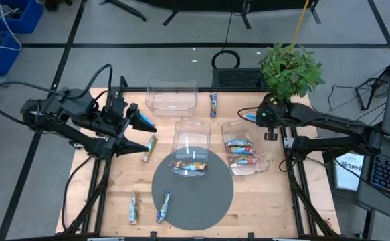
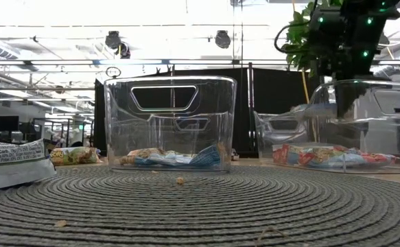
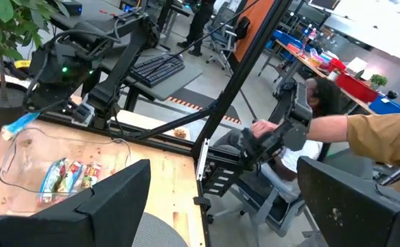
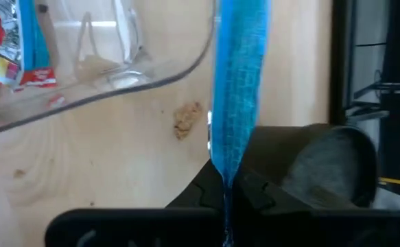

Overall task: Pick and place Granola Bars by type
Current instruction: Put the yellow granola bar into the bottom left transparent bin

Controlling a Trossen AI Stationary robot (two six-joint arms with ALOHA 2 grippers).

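left gripper: over the table's left side, above the wood, fingers spread wide, nothing between them.
loose bars, left: one tan bar on the wood just beside the left gripper's tips; two more near the front edge, a tan one on the wood and a blue-marked one lying across the edge of the grey round mat.
back bin: clear, at the rear of the table; empty.
middle bin: clear, sits on the mat's rear part; one wrapped bar in its bottom, tan and blue.
bar at the back: dark wrapper, on the wood between the back bin and the plant.
right bin: clear, just beside the mat on the wood; holds bars with red and light-blue markings.
right gripper: at the rear corner of the right bin, fingers clamped on a bright blue bar; the bar sticks out ahead of the fingers beside the bin's rim, above the wood.
person: beyond the table in the left wrist view, tan sleeve, hand on a control arm.
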